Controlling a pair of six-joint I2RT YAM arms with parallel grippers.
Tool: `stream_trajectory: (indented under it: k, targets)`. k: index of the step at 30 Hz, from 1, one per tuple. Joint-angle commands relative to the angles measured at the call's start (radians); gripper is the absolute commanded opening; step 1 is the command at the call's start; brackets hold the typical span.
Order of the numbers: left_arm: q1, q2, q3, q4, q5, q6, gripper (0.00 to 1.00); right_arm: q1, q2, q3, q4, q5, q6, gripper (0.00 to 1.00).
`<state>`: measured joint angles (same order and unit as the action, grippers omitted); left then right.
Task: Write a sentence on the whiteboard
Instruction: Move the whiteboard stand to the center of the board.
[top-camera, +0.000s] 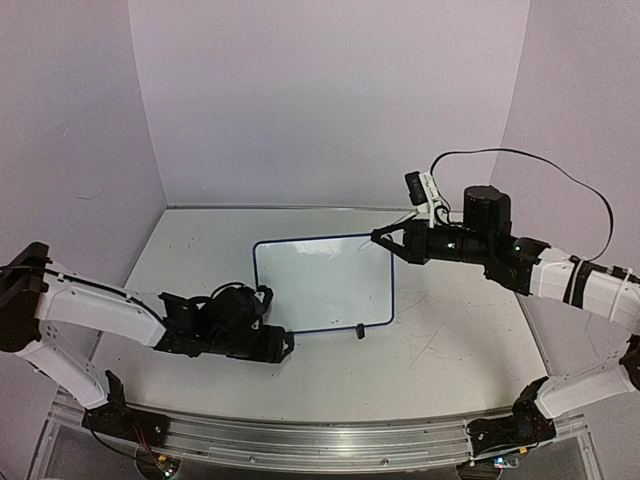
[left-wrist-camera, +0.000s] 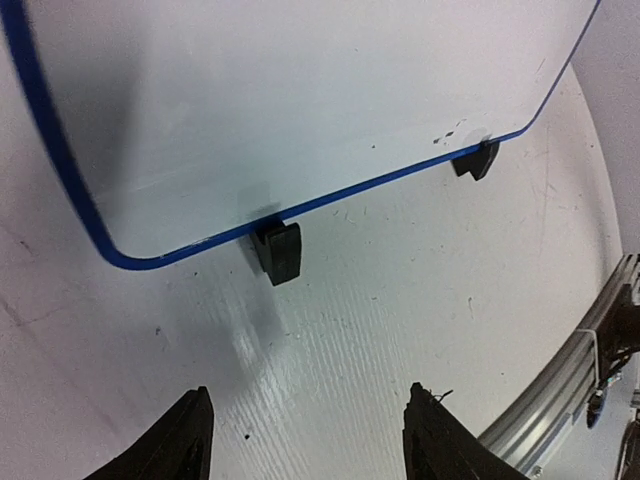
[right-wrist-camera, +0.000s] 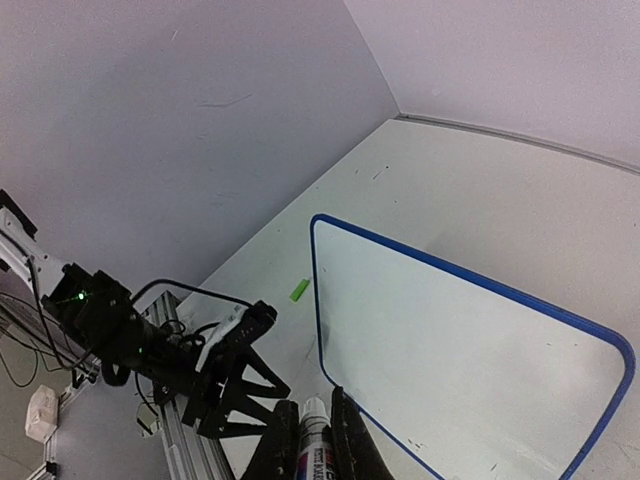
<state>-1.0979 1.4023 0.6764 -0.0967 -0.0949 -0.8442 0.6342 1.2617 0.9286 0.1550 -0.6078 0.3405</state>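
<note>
Whiteboard (top-camera: 325, 285) mid-table, no writing yet. Our right gripper (top-camera: 385, 238) is clamped on the marker (right-wrist-camera: 315, 440) at the board's far-right corner. Left gripper (left-wrist-camera: 310, 400) gapes empty by its near edge. We'd brace w/ left, press lightly.

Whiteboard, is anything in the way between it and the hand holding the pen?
No, nothing visible is. The right gripper, shut on the marker, sits by the far right corner of the whiteboard. The left gripper is open at the near edge, off that path.
</note>
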Motion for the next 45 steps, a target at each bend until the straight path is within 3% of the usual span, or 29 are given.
stream_trajectory:
  k: [1,5,12,20,26,30,37,45]
  targets:
    - [-0.041,0.176,0.134,0.069,-0.162,-0.032,0.66,0.005,-0.068,-0.015,0.014,0.083,-0.016,0.0]
    - [-0.058,0.308,0.215,0.071,-0.21,-0.017,0.6,0.006,-0.127,-0.028,0.002,0.102,-0.029,0.0]
    - [-0.06,0.471,0.324,0.067,-0.232,0.01,0.58,0.006,-0.198,-0.079,-0.005,0.115,-0.025,0.0]
    - [-0.063,0.561,0.411,0.064,-0.218,0.055,0.55,0.005,-0.231,-0.109,-0.016,0.152,-0.031,0.0]
    - [-0.067,0.631,0.505,0.062,-0.181,0.094,0.57,0.006,-0.235,-0.111,-0.039,0.19,-0.042,0.0]
    - [-0.075,0.666,0.559,0.063,-0.139,0.124,0.64,0.005,-0.221,-0.108,-0.056,0.21,-0.053,0.0]
    - [-0.101,0.538,0.5,0.062,-0.106,0.145,0.76,0.006,-0.183,-0.087,-0.091,0.25,-0.102,0.0]
    - [-0.089,0.129,0.243,0.049,-0.144,0.21,0.79,0.034,-0.099,-0.045,-0.109,0.313,-0.202,0.0]
